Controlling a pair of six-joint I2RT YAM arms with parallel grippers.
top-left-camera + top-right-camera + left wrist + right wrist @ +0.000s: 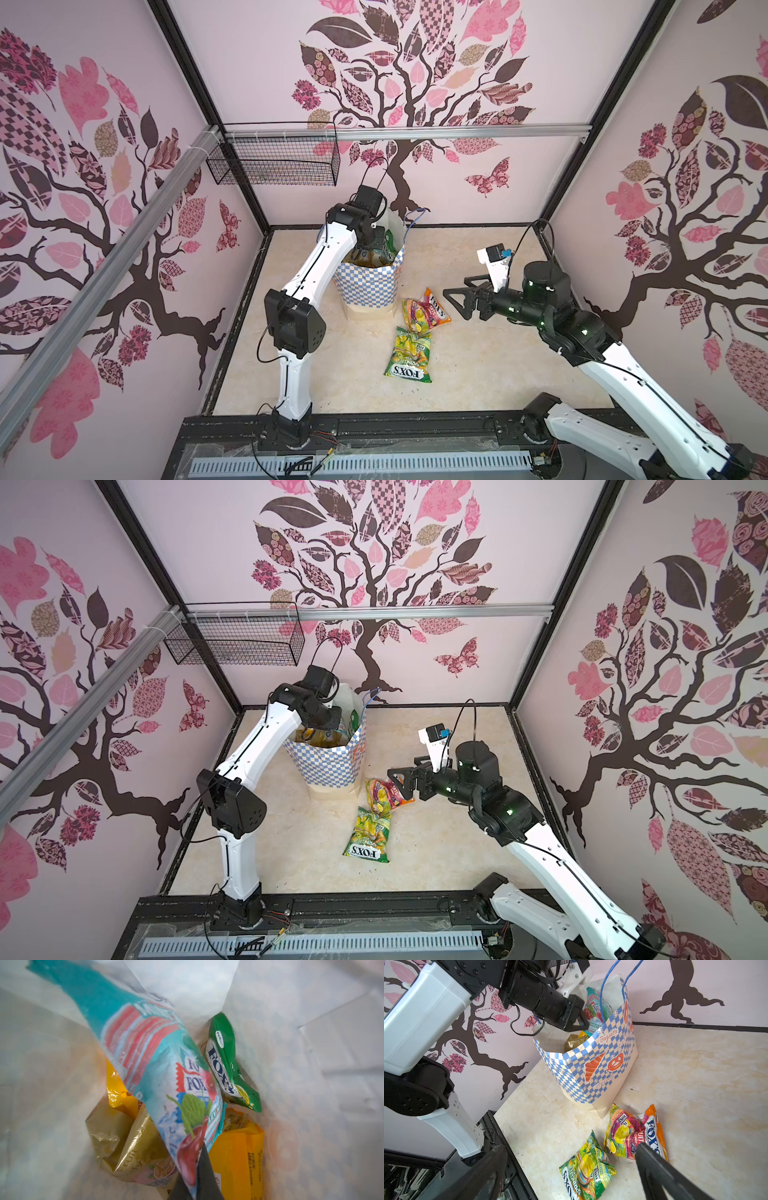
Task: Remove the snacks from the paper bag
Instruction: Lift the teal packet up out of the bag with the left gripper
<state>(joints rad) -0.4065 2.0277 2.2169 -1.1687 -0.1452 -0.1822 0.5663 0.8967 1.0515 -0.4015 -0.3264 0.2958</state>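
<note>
On the left, the left arm bends down over the tall blue-and-white checked paper bag (365, 286), which stands upright toward the back of the cream desk (498, 365). The left fingers (205, 1180) are inside the bag's open mouth, pressed together on one end of a teal packet (145, 1059). In the left wrist view, the packet's long axis runs straight away from the fingers. In the right wrist view the teal packet (595, 1007) stands nearly upright against the bag's far wall, its top showing above the checked rim.

More snacks lie deeper in the bag. There is a green packet (226, 1064) just beside the teal one, and a gold packet (128, 1142) and a yellow-orange packet (234, 1155) underneath. The view is blurred, so it is hard to tell whether the teal packet touches them. The left arm is plainly the nearer one, and a straight lift along the packet's length looks like the way out.

Just right of the bag's base, two snacks already lie flat on the desk. An orange-pink packet (426, 309) lies close to the bag, and a green-and-yellow packet (409, 357) lies in front of it, the two overlapping slightly.

On the right, the right fingers (654, 1167) are spread wide and hold nothing. They hang above the desk near the orange-pink packet, well apart from the bag's mouth.
</note>
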